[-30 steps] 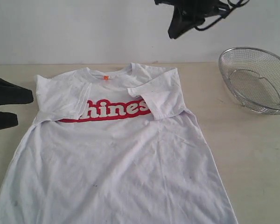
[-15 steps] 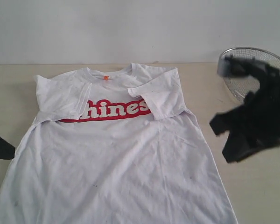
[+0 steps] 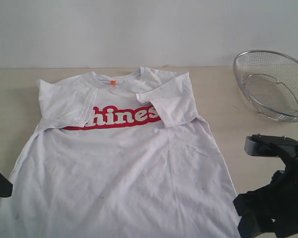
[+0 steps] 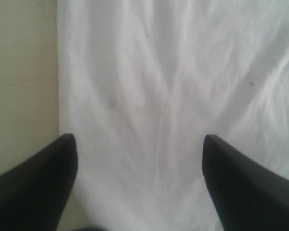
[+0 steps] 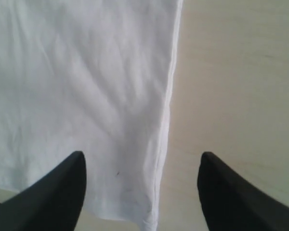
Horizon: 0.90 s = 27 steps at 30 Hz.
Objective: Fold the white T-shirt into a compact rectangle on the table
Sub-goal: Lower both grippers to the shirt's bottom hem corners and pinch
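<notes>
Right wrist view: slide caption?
Open right gripper above the soft white cotton T-shirt, near its corner on the pale beige table.

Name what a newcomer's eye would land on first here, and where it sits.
The white T-shirt spreads face up across the table, both sleeves folded inward onto its red band of lettering. A silver wire-mesh basket sits at the far right, apart from the shirt. The right gripper hangs open over the shirt's lower right corner, the left gripper open over its left edge.

Mesh basket (image 3: pixel 271 91) on table (image 3: pixel 238 141), far right
</notes>
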Available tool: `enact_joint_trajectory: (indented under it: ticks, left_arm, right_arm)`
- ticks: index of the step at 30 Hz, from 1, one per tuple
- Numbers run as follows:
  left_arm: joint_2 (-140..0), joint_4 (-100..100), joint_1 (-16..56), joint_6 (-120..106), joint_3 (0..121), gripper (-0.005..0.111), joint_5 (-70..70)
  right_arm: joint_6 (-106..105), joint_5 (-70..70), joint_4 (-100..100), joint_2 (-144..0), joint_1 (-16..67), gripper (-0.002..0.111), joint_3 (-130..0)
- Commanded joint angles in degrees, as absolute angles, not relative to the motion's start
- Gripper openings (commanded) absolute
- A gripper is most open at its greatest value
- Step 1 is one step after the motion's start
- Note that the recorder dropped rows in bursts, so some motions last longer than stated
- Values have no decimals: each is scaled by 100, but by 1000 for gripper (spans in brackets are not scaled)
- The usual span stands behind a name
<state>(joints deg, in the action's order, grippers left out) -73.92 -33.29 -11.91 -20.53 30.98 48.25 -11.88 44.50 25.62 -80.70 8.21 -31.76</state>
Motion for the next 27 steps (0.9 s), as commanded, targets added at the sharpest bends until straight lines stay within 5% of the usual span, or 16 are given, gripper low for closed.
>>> enact_joint_trajectory:
  ticks: [1,27]
  left_arm:
    - [-7638,-3156,-1138,-1877,2992,68,4773]
    - [-9296,-3084,-1126,-1819,3003,68,4471]
  right_arm:
    - [-1256,4395,2716,-8266,801,59,-3072]
    - [-1417,4272,3031,-8643,801,59,-2866]
